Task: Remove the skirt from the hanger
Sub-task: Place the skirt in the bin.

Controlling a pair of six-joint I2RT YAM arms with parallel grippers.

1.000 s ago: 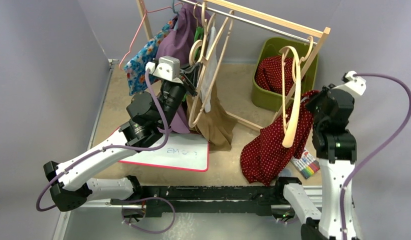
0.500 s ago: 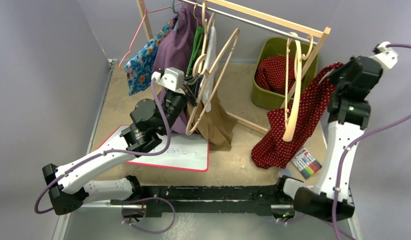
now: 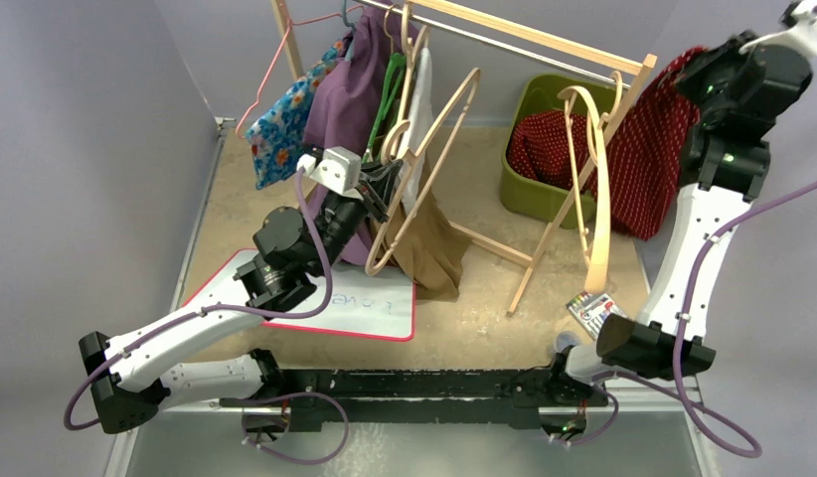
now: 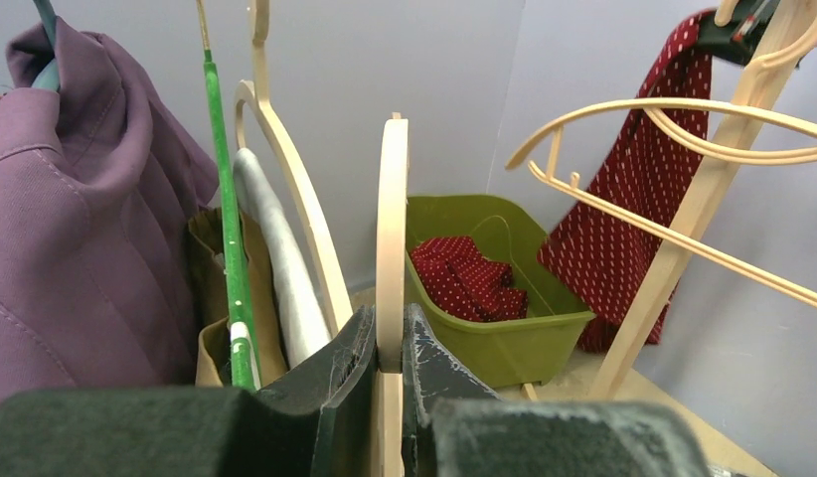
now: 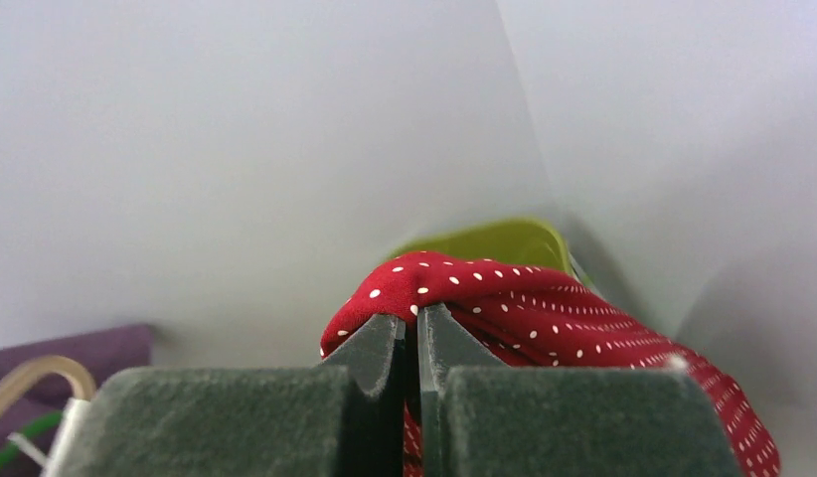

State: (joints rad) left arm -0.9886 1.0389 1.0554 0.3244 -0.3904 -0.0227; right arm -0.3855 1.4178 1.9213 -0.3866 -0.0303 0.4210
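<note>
White-and-black arms (image 3: 191, 323), purple cables (image 3: 320, 238)

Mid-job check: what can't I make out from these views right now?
Top view: the right arm's wrist hides where the right gripper pinches the skirt.
Right wrist view: the gripper's own fingers block the skirt's lower half.
Left wrist view: the rack's wooden post hides part of the skirt.
Top view: the left arm covers part of the whiteboard's writing.
</note>
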